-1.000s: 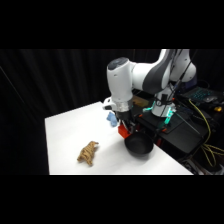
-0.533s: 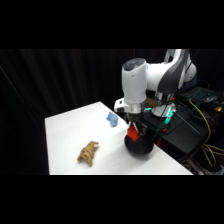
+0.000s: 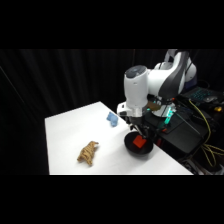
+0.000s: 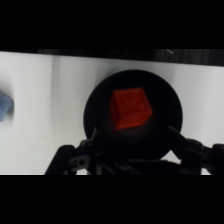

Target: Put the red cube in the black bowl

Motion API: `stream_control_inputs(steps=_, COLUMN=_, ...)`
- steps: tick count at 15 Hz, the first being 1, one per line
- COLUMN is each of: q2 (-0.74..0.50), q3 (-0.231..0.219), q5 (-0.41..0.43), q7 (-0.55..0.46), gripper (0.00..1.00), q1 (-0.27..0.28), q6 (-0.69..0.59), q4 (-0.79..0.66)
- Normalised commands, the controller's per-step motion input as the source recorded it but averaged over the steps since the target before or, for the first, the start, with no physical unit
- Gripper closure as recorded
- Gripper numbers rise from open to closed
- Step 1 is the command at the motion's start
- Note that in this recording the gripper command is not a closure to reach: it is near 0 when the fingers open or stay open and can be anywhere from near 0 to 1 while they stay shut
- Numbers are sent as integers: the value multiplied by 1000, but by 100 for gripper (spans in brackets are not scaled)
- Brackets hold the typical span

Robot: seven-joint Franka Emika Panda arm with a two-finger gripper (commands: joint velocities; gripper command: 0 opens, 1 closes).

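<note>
The red cube (image 4: pixel 131 107) lies tilted inside the black bowl (image 4: pixel 97 107), near its middle. In the side view the red cube (image 3: pixel 139 143) shows within the black bowl (image 3: pixel 131 148), which stands near the white table's right edge. My gripper (image 4: pixel 134 137) hangs straight above the bowl. It is open, with one dark finger on either side of the cube and neither finger touching it. From the side the gripper (image 3: pixel 138 133) sits just over the bowl's rim.
A tan plush toy (image 3: pixel 88 152) lies on the table toward the front left. A small light-blue object (image 3: pixel 112 118) rests behind the bowl, also seen at the wrist view's left edge (image 4: pixel 5 105). Dark equipment with cables (image 3: pixel 200 125) stands to the right of the table.
The arm has carried the red cube to the right, from beside the blue object to over the bowl. The cube now lies in the bowl with the fingers apart.
</note>
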Motion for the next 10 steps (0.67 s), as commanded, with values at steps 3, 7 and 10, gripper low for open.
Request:
stream_control_inputs(steps=3, q2=-46, q3=-4, q5=91, q7=-90, gripper=0, q1=-9, q6=25, q4=60)
stream_control_inputs(steps=7, q2=-254, q3=-26, q5=40, q7=-44, gripper=0, q1=-25, q6=-229, q4=122)
stream_control_inputs(steps=10, q2=-287, q3=-62, q5=13, q7=-53, gripper=0, q1=-73, q6=-439, q4=264)
